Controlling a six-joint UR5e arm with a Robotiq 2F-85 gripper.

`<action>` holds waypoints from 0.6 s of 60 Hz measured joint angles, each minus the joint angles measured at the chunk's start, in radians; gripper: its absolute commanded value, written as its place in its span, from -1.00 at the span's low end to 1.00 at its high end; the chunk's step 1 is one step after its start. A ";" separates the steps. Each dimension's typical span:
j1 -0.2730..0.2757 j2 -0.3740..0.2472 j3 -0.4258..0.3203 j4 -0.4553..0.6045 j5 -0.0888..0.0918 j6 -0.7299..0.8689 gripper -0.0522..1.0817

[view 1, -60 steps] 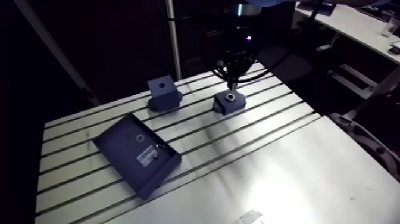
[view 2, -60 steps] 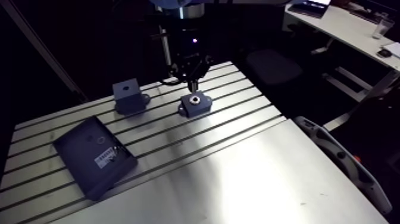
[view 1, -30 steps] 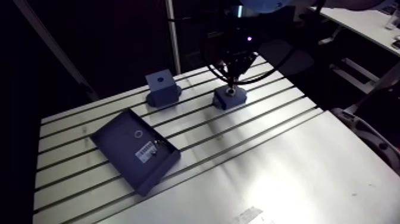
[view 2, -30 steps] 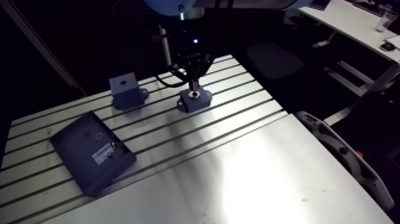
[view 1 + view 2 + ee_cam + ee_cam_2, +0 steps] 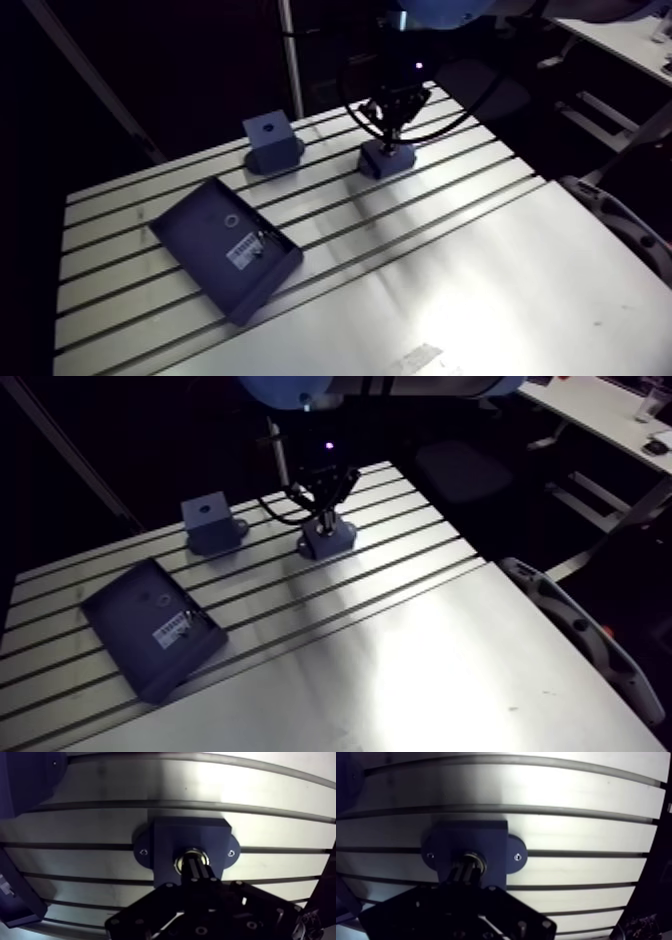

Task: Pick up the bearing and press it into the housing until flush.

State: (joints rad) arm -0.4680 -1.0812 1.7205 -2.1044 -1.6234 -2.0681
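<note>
The dark blue housing (image 5: 165,837), a block with two screw ears, lies on the slotted table straight under my gripper (image 5: 192,863). The silver ring of the bearing (image 5: 204,856) shows in the housing's centre bore, around my fingertips. My two fingers are shut together and their tips rest on the bearing from above. How deep the bearing sits in the bore I cannot tell. In the arm view the gripper (image 5: 392,138) stands upright on the housing (image 5: 387,160) near the table's far edge.
A second dark blue block with a hole in its top (image 5: 271,142) stands to the left of the housing. A shallow dark tray with a white label (image 5: 205,250) lies at the front left. The table's slots (image 5: 420,215) run across it.
The gripper has come down from just above the housing until its tip sits on the bearing in the bore. The arm view has shifted with the arm.
</note>
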 measured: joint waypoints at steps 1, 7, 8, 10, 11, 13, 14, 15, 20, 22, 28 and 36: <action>0.000 0.000 0.000 0.000 0.000 0.000 0.99; 0.000 0.000 0.003 -0.002 0.000 0.000 0.99; 0.000 0.000 0.003 -0.002 0.000 0.000 0.99; 0.000 0.000 0.004 -0.002 0.001 0.000 0.99; 0.000 0.000 0.005 -0.002 0.001 0.000 0.99; 0.000 0.000 0.005 -0.002 0.001 0.000 0.99; 0.000 0.001 0.006 -0.003 0.001 0.000 0.99; 0.000 0.001 0.006 -0.003 0.001 0.000 0.99; 0.000 0.001 0.007 -0.003 0.001 0.000 0.99; 0.000 0.001 0.007 -0.003 0.000 0.000 0.99; 0.001 0.002 0.009 -0.004 0.000 0.000 0.99; 0.001 0.002 0.011 -0.004 0.000 0.001 0.99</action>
State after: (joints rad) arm -0.4671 -1.0791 1.7317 -2.1084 -1.6234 -2.0675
